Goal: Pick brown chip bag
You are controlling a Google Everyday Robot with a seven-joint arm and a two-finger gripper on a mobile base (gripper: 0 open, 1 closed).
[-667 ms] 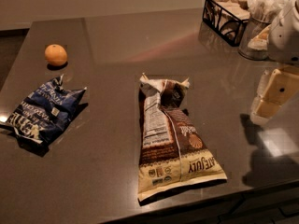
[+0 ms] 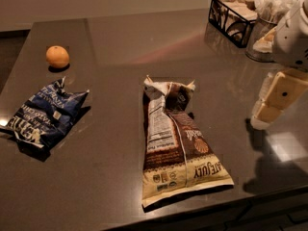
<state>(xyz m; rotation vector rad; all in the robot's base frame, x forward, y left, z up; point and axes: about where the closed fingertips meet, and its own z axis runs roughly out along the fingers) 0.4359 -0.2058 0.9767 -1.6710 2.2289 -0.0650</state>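
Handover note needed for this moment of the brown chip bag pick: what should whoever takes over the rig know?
Gripper: hangs above the right side of the dark glossy table, apart from every bag.
Long flat brown and cream foil chip bag: lies flat mid-table near the front edge, left of the gripper.
Small dark blue bag and round orange fruit: far left, not wanted.
Done: no grasp yet.
Left: move left over the brown bag, descend, grasp, lift.
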